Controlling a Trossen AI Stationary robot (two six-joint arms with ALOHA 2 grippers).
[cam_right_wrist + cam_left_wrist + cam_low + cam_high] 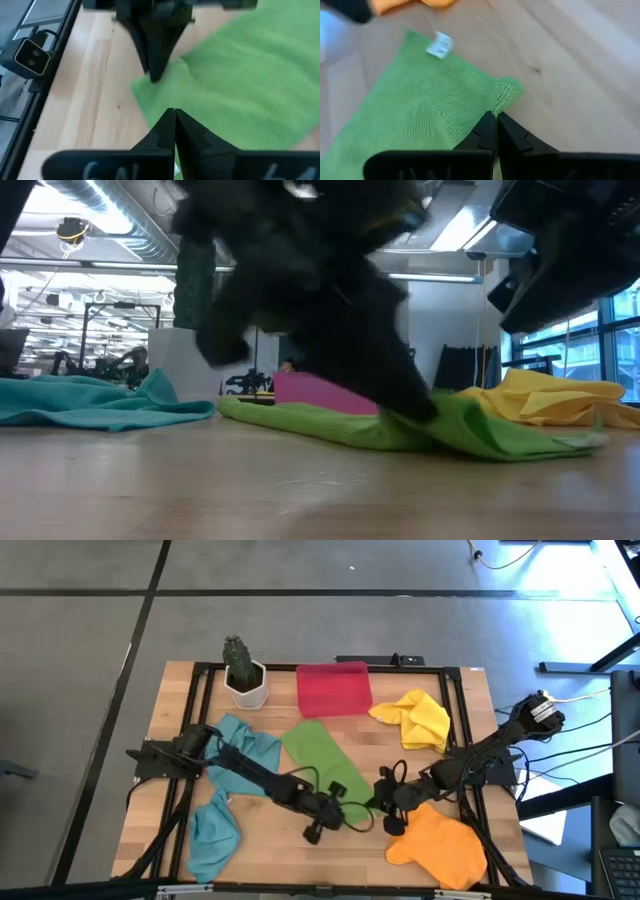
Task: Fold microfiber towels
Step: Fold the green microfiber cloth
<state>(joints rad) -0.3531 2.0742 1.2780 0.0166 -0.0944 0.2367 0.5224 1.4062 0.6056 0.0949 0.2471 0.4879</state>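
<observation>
The lime green towel lies spread in the middle of the table, with both grippers at its near end. My left gripper is shut on one near corner. My right gripper is shut and empty above the same near end, close beside it. A teal towel lies crumpled under the left arm and a second teal one at the near left. The yellow towel lies bunched at the far right, the orange one at the near right. My left gripper pinches the green towel's near corner between its two fingers, which slant down from the table's left. The corner puckers at the fingertips; the rest of the towel lies flat on the table. My right gripper is shut on nothing above the green towel's near edge, slanting down from the table's right. In the low view the towel's near end rises a little off the table.
A red tray stands at the far middle, a potted cactus at the far left. A white label sits at the green towel's edge. Bare wood shows along the near middle.
</observation>
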